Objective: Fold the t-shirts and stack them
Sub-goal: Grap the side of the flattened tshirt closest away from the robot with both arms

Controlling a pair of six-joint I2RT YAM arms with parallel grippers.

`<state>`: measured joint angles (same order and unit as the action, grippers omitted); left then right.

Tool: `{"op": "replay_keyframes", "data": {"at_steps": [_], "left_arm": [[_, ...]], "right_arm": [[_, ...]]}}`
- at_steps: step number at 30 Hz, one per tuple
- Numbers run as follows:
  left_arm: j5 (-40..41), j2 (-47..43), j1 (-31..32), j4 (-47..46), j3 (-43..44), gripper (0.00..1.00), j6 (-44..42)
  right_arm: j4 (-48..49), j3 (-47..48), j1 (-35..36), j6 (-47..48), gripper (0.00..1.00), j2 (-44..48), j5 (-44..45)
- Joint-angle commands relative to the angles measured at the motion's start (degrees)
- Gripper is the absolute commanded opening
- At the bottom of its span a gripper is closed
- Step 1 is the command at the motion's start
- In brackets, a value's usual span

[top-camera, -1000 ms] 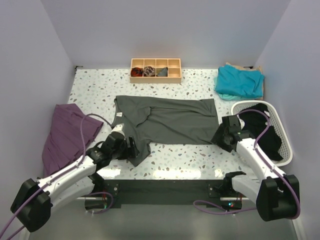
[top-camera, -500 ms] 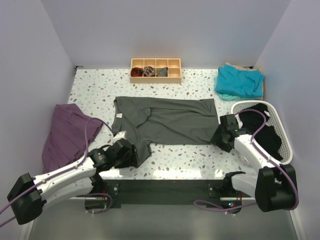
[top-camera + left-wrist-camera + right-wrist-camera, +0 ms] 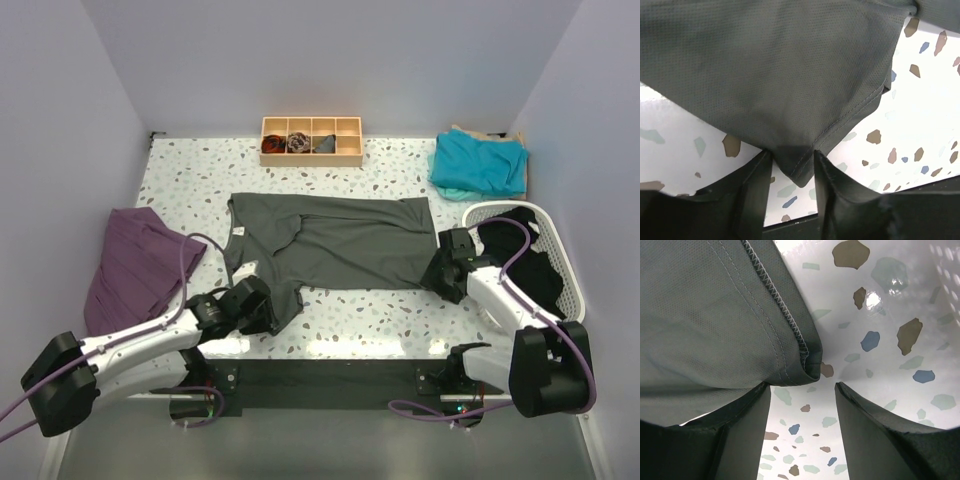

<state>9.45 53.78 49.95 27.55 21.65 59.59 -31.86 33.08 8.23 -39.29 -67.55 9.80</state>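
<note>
The left gripper (image 3: 268,305) sits low over the table (image 3: 380,312) near the near edge, left of the middle. In its wrist view (image 3: 790,167) the two fingers stand apart and straddle a stitched corner of the grey shirt (image 3: 340,240). The cloth hangs down between them, and the speckled tabletop shows in the gap below it, so the jaws are parted, not clamped. The right gripper (image 3: 440,272) is at the shirt's near right corner, close to the table's right edge. Its wrist view (image 3: 802,390) shows the fingers spread wide, with the shirt's hemmed corner (image 3: 790,325) just above the gap and touching the tip of one finger; it is released too. The grey shirt lies spread flat across the middle of the table, wrinkled, with its collar toward the left edge and its hem toward the right. The teal shirt (image 3: 480,163) lies folded in the far right corner. A white basket (image 3: 575,290) of dark clothes stands at the right edge, a purple cloth (image 3: 135,270) lies at the left edge, and a wooden tray (image 3: 311,160) sits at the middle of the far edge.
</note>
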Motion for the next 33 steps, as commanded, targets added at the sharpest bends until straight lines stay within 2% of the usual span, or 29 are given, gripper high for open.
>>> {"op": "replay_keyframes", "data": {"at_steps": [1, 4, 8, 13, 15, 16, 17, 18, 19, 26, 33], "left_arm": [[-0.6, 2.5, 0.4, -4.5, -2.0, 0.35, 0.6], [0.0, 3.8, 0.4, -5.4, -1.4, 0.15, 0.3], [1.4, 3.4, 0.5, -4.3, -0.5, 0.01, -0.1], [3.2, 0.6, 0.4, -1.6, 0.3, 0.0, 0.1], [4.3, -1.0, 0.4, 0.6, 1.5, 0.0, 0.1], [4.8, -1.5, 0.4, 1.4, 1.9, 0.0, 0.1], [5.2, -2.1, 0.4, 2.7, 2.3, 0.0, 0.0], [5.9, -2.4, 0.5, 3.4, 3.4, 0.0, 0.1], [6.1, -2.5, 0.5, 4.3, 3.9, 0.0, -0.1], [9.4, -4.7, 0.5, 11.2, 9.1, 0.0, -0.4], [11.3, -7.1, 0.4, 18.0, 12.2, 0.0, 0.7]], "right_arm": [[1.3, 0.7, -0.1, -0.2, 0.59, -0.3, 3.2], [1.7, 0.2, -0.1, -0.8, 0.59, -0.8, 3.4], [3.9, -0.6, -0.1, -1.2, 0.59, -0.6, 4.3], [7.1, 0.0, -0.1, -1.1, 0.57, -2.7, 5.2], [8.0, 0.9, -0.1, -0.5, 0.46, -4.3, 4.5], [8.5, 1.1, -0.1, -0.4, 0.36, -4.7, 4.3], [8.8, 1.3, -0.1, -0.1, 0.14, -5.5, 4.0], [9.3, 1.6, -0.1, 0.4, 0.04, -5.7, 3.9], [9.4, 1.9, -0.1, 0.7, 0.0, -5.9, 3.3], [5.9, 3.0, -0.1, 2.6, 0.0, -1.4, 1.9], [-2.2, 4.5, -0.1, 1.7, 0.0, 5.1, 5.7]]}}
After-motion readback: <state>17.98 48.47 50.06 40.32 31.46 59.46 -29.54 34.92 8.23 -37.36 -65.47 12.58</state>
